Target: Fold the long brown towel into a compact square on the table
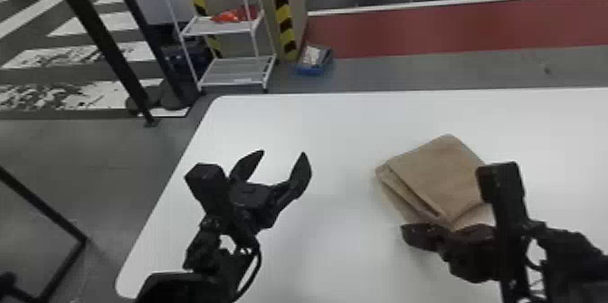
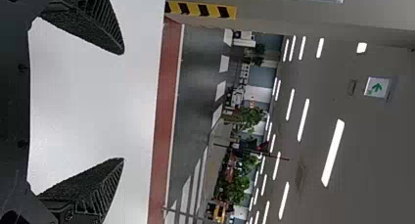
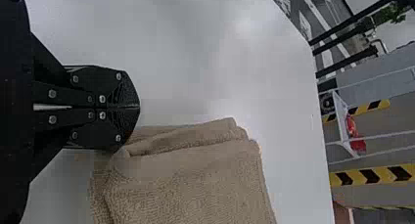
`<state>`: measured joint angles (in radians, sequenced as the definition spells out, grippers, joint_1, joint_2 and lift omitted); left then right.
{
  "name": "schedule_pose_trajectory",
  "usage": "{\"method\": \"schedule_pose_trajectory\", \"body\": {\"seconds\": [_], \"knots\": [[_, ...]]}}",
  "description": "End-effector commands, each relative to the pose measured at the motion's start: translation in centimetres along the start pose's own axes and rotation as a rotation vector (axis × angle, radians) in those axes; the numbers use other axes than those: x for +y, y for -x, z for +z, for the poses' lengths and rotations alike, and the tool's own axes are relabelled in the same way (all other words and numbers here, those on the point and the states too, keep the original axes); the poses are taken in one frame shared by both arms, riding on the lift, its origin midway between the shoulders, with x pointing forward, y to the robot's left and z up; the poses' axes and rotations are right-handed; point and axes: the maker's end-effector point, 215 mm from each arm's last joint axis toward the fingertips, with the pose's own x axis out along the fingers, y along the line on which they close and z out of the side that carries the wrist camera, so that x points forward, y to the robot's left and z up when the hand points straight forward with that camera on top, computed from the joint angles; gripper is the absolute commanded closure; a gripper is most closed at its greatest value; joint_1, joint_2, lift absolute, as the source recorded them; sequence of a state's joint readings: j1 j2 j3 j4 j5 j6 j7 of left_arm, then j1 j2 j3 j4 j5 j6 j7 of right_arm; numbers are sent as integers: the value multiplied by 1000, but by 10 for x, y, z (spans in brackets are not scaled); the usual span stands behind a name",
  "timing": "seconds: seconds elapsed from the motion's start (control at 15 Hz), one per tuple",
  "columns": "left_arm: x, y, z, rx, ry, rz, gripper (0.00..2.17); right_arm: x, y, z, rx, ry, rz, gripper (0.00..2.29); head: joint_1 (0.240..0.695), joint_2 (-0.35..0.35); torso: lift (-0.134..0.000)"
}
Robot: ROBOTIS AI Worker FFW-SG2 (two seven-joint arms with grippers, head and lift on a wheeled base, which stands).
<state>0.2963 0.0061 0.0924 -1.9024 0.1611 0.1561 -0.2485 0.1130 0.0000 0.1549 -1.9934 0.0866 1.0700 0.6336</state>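
The brown towel [image 1: 436, 175] lies on the white table, folded into a thick, layered packet with its corners turned at an angle. My right gripper [image 1: 409, 235] is at the towel's near edge, fingers pointing left. In the right wrist view, that gripper [image 3: 137, 106] is shut, its two fingertips pressed together beside the folded layers of the towel [image 3: 191, 185]; no cloth shows between them. Well to the left of the towel, my left gripper [image 1: 284, 153] is above the table. Seen from the left wrist, the gripper [image 2: 123, 106] stands open with nothing between its fingers.
The white table [image 1: 316, 121] has its left edge beyond my left arm. Past the far edge, a white shelf rack [image 1: 237, 71] and a blue bin [image 1: 313, 60] stand on the floor. Black posts [image 1: 106, 49] are at the far left.
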Motion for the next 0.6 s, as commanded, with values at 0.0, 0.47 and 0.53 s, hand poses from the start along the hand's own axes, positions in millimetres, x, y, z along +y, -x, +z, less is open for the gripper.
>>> {"method": "schedule_pose_trajectory", "body": {"seconds": [0.0, 0.47, 0.53], "knots": [[0, 0, -1, 1, 2, 0, 103, -21, 13, 1, -13, -26, -41, 2020, 695, 219, -123], [1, 0, -4, 5, 3, 1, 103, -92, 52, 7, -65, -101, -171, 2020, 695, 134, -123], [2, 0, -4, 5, 1, 2, 103, -103, 59, 9, -74, -112, -190, 2020, 695, 110, -123]]}}
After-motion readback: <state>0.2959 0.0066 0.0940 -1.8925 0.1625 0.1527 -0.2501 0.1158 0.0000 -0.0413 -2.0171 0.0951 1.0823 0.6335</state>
